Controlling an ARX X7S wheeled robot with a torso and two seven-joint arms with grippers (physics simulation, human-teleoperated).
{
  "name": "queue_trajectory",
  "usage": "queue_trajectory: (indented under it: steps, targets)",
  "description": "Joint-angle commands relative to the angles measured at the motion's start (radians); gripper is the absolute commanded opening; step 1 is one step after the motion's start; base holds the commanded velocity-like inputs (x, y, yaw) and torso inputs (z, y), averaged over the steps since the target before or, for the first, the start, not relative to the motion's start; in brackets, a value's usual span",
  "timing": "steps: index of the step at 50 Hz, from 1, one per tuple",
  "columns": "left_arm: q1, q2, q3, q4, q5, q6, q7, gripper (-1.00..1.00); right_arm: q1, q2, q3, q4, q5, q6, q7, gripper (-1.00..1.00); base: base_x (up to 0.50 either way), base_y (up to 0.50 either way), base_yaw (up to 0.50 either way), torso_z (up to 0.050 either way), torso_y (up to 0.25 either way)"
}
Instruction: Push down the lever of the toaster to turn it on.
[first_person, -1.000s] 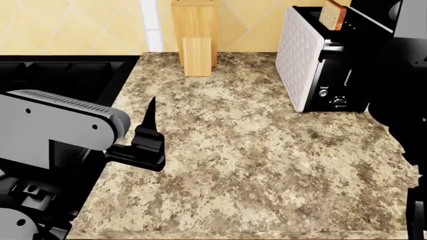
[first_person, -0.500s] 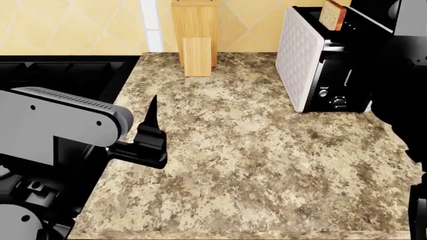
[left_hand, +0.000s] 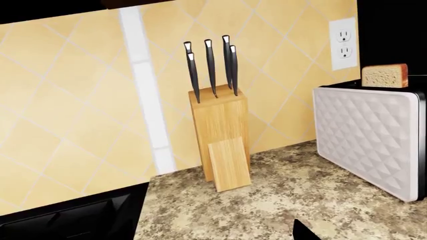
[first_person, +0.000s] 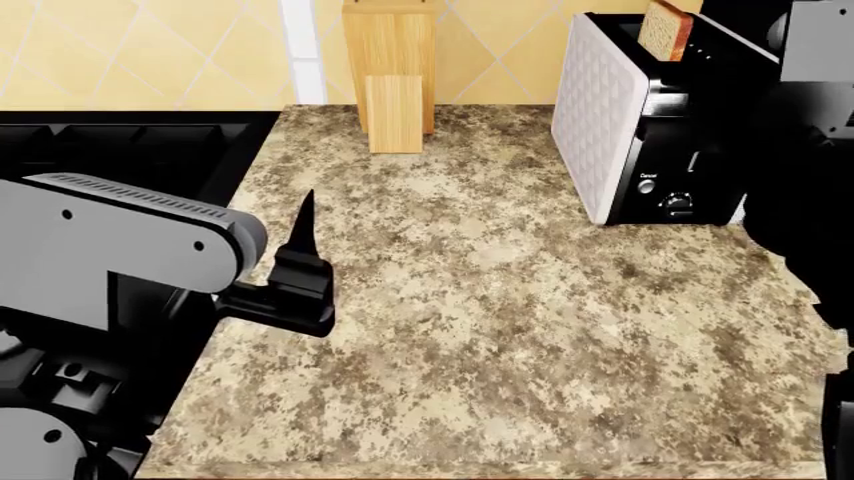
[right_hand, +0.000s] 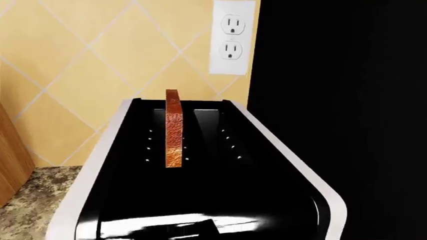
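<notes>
1. Toaster (first_person: 607, 120) stood far right on the counter (first_person: 507, 330), likely heavy and steady.
2. Right arm (first_person: 801, 200) hid the lever; its gripper's state I couldn't tell.
3. Left gripper (first_person: 300, 255) idled, state unclear.
4. Lever probably needed pressing from above.

One small white label, apparently reading "Cancel", is seen in the head view on the black end panel of the toaster (first_person: 641, 130), just above a small silver knob (first_person: 646, 186); the letters are tiny and only barely made out; a faint white marking beside it on the same panel cannot be read; no other text, brand or number is found.
</notes>
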Motion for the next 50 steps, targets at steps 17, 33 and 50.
queue_trajectory:
  steps: [17,33,50]
  targets:
    - [0.012,-0.015,0.003,0.011,0.003,0.016,0.003,1.00,-0.140,-0.001,-0.055,0.075,0.111,0.029,-0.036,-1.00,0.00,0.00,0.00,-0.002,0.000]
    - [0.009,-0.016,0.010,0.008,0.011,0.022,0.006,1.00,-0.149,-0.008,-0.060,0.084,0.111,0.022,-0.035,-1.00,0.00,0.00,0.00,-0.001,0.000]
    - [0.007,-0.040,0.004,0.016,-0.016,0.038,-0.003,1.00,-0.165,-0.004,-0.065,0.085,0.117,0.024,-0.039,-1.00,0.00,0.00,0.00,-0.001,0.000]
